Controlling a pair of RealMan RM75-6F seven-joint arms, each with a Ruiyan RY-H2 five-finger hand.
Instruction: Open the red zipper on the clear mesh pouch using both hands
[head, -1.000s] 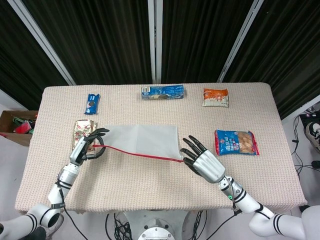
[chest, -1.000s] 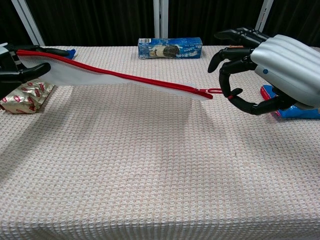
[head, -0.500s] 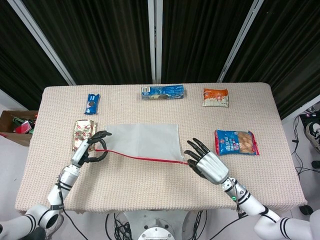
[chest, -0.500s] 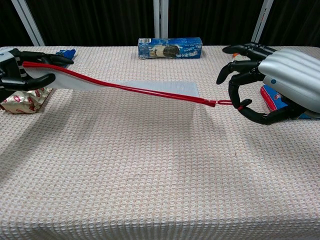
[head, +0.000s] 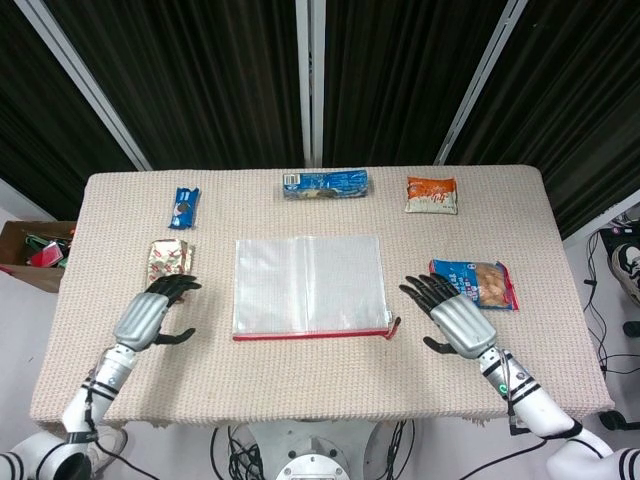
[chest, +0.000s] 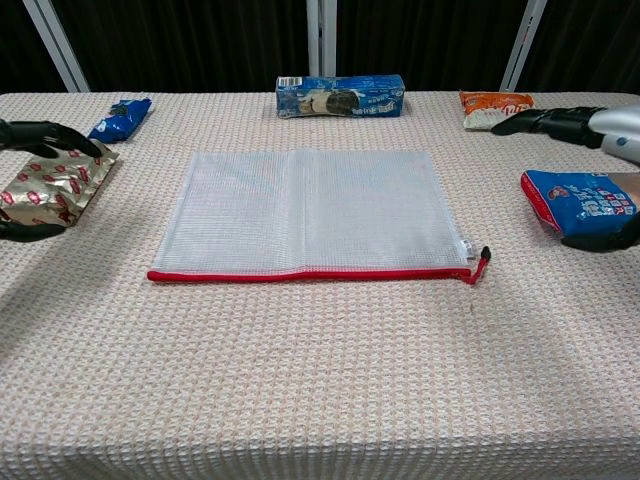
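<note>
Pouch (head: 310, 287) lies flat between the empty, spread left hand (head: 150, 315) and right hand (head: 455, 318); chest view catches only fingertips.

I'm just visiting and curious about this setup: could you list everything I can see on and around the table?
Mesh pouch: one, clear with a red zipper along its near edge, flat at the table's centre.
Zipper pull: one, red, at the zipper's right end.
Blue box: one, far edge, middle.
Orange packet: one, far right.
Small blue packet: one, far left.
Gold-and-red packet: one, left side.
Blue snack bag: one, right side.
Table: one, beige woven cover.
Cardboard box: one, brown, on the floor at left.
Left hand: silver and black, holding nothing.
Right hand: the same, holding nothing.
</note>
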